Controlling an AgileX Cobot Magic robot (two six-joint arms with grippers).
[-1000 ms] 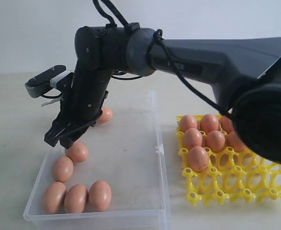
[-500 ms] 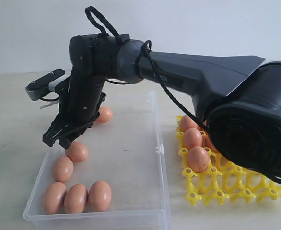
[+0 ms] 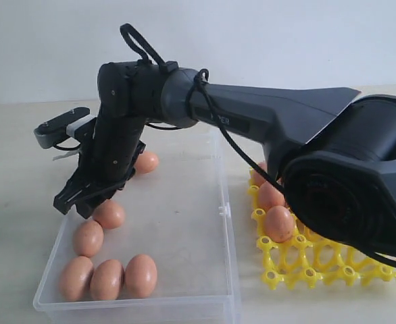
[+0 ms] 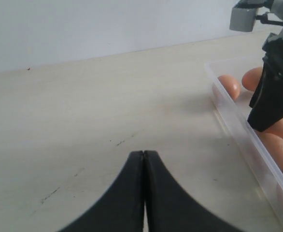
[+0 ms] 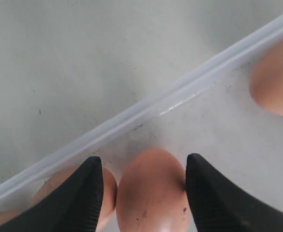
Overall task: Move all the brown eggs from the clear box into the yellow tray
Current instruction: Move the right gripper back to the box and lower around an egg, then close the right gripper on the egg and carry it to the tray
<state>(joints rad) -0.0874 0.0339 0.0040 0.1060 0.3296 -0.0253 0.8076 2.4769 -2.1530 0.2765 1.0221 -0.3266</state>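
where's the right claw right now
In the exterior view the right claw sits on the left, low over the clear box by its left wall, open. The right wrist view shows one brown egg between its fingers.

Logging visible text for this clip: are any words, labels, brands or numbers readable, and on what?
Pale lettering on the right arm: too blurred to read.
Eggs, box, tray: no text visible.
Wrist views: no text visible.
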